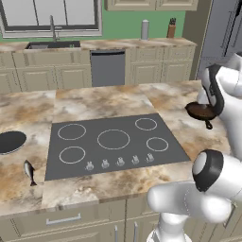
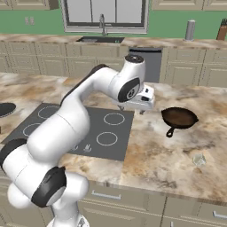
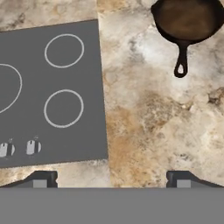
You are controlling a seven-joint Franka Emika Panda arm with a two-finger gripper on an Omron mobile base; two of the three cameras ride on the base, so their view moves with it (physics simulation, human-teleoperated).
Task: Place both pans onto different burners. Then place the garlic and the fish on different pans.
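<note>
- Overhead, the white arm's two-finger gripper [image 3: 111, 177] hangs above bare marbled countertop [image 3: 148, 131] just off the right edge of the dark grey glass cooktop [image 1: 113, 142], its jaws spread wide and holding nothing.
- A round brown-bottomed skillet [image 2: 179, 117] sits on the counter beyond the cooktop's right edge, handle pointing toward the robot, seemingly the first pickup.
- A flat black pan [image 1: 10, 141] rests near the counter's left edge, with a slim silver-grey fish [image 1: 30, 172] nearer the front.
- All five white burner rings [image 1: 113, 139] are unoccupied; neither pan is placed yet.

Even bright render, soft shadows, slightly blurry
</note>
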